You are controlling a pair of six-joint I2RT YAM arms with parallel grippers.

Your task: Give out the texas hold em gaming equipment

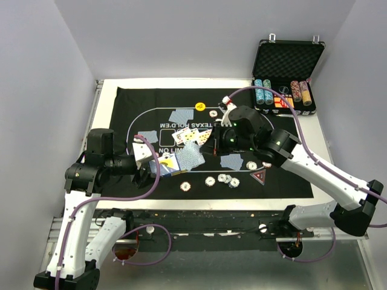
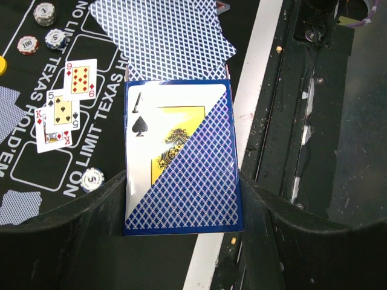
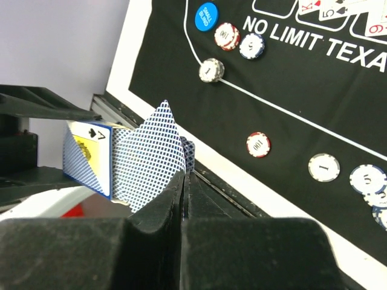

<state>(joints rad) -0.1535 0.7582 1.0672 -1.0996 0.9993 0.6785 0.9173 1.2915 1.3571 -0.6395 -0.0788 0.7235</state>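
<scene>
Our left fingers (image 2: 72, 229) clamped the blue-boxed deck of playing cards (image 2: 181, 163) over the black felt mat (image 1: 290, 175) near its front edge. Our right fingers (image 3: 151, 223) were closed on one blue-backed card (image 3: 151, 151) against it. Three face-up cards (image 1: 195, 135) and striped chips (image 1: 209, 180) lay out; more dealing seemed left.

Our left hand (image 2: 182, 190) clamps a card deck (image 2: 181, 139) between its two fingers. Our right hand (image 3: 184, 181), arm stretched toward the left hand, has its fingers pressed together, pinching one card (image 3: 151, 151) at their tips.
</scene>
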